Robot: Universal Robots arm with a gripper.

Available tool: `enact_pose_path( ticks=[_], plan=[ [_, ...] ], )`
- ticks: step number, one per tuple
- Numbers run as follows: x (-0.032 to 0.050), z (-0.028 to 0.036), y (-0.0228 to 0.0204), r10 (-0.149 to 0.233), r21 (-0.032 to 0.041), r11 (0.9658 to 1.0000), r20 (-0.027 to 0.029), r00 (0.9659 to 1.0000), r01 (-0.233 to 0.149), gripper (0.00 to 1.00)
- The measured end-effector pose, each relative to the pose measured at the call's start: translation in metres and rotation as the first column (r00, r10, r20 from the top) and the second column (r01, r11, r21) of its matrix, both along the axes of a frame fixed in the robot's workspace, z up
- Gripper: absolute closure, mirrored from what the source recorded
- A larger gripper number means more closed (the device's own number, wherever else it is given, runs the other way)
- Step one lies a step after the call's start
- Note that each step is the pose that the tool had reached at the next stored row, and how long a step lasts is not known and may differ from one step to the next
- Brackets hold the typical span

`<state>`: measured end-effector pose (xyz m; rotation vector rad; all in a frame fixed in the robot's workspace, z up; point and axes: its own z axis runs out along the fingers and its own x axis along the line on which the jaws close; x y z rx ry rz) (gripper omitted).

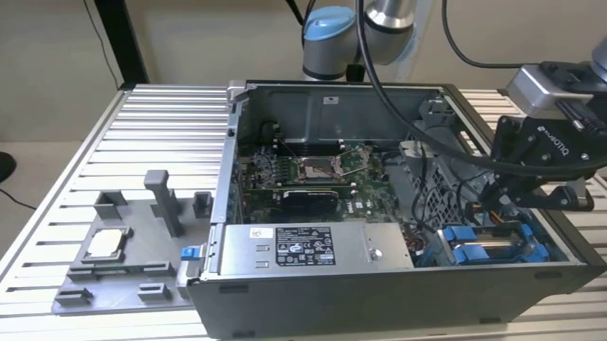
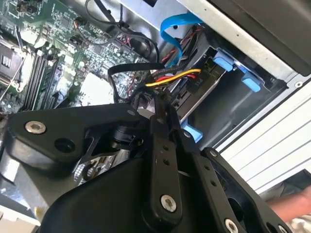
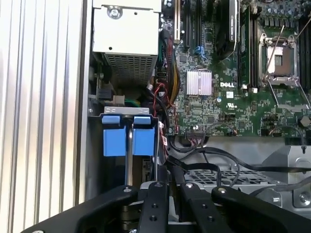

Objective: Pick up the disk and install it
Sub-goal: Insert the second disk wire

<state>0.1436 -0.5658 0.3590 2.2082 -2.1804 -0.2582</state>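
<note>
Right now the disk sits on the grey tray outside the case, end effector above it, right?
No. The disk sits inside the case, in its corner bay, not on the grey tray; the exterior view shows it. The end effector is above it.

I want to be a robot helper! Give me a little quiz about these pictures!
1. True or false: the disk sits inside the case.
2. What lies on the grey tray outside the case? A) a chip B) a cup C) a spoon
3. Fill in: in the exterior view, the claw hangs over the case's ____ side.
Key: 1 true; 2 A; 3 right.
</note>
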Motion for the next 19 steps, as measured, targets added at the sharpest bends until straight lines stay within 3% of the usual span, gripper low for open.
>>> enact_pose_path(
  ticks=[6, 10, 12, 14, 16, 17, 19],
  plan=[
    [-0.0065, 0.0001, -0.002, -0.002, -0.0157, 0.9999, 0.0086, 1.0, 0.002, 1.0],
    [-0.0082, 0.0003, -0.0029, -0.006, -0.0327, 0.9994, 0.0132, 0.9999, 0.007, 1.0],
    [-0.0084, -0.0001, -0.0029, -0.008, -0.0377, 0.9992, 0.0224, 0.9997, 0.009, 1.0],
    [-0.0084, -0.001, -0.003, -0.009, -0.038, 0.9992, 0.0385, 0.9992, 0.01, 1.0],
    [-0.0084, -0.0022, -0.0029, -0.009, -0.0382, 0.9992, 0.0476, 0.9988, 0.011, 1.0],
    [-0.0084, -0.0027, -0.003, -0.009, -0.0381, 0.9992, 0.051, 0.9987, 0.011, 1.0],
    [-0.0084, -0.0028, -0.0038, -0.009, -0.0383, 0.9992, 0.0516, 0.9986, 0.011, 1.0]
  ],
)
